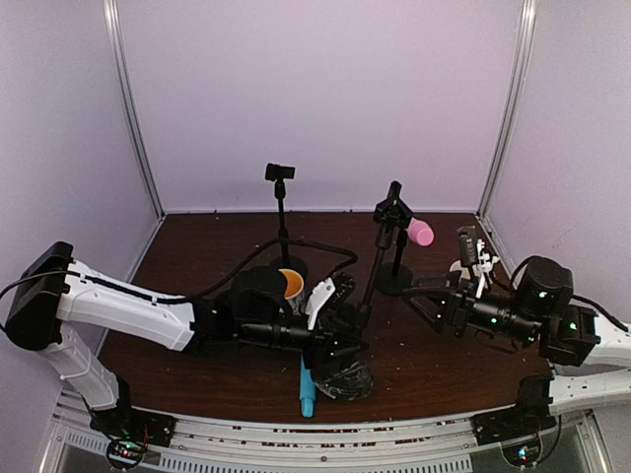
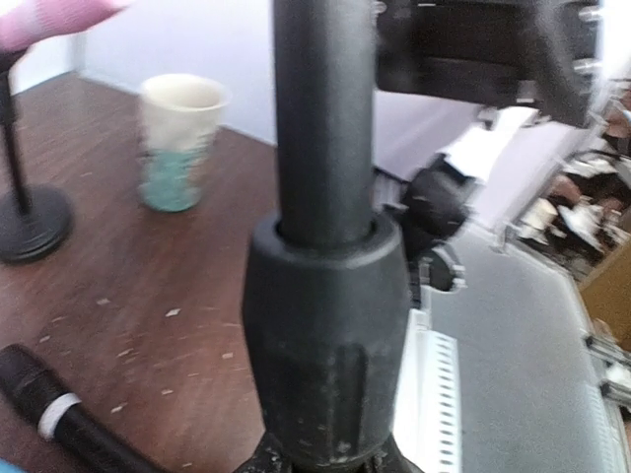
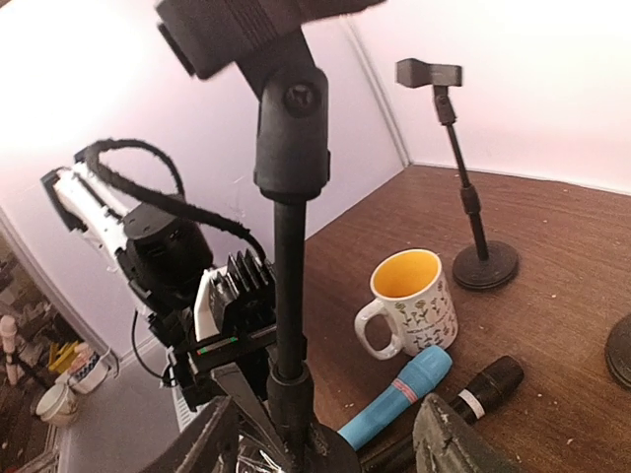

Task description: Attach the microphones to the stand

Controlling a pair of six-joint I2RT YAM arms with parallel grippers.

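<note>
My left gripper is shut on the lower collar of a black microphone stand, whose empty clip is at the top. My right gripper is open, its fingers just short of that stand's pole. The light blue microphone and the black microphone lie on the table by the base. The pink microphone sits in the clip of a second stand.
A third stand with an empty clip stands at the back. A yellow-lined mug sits beside the blue microphone. A white and teal cup stands at the right. A black cable loops over the table.
</note>
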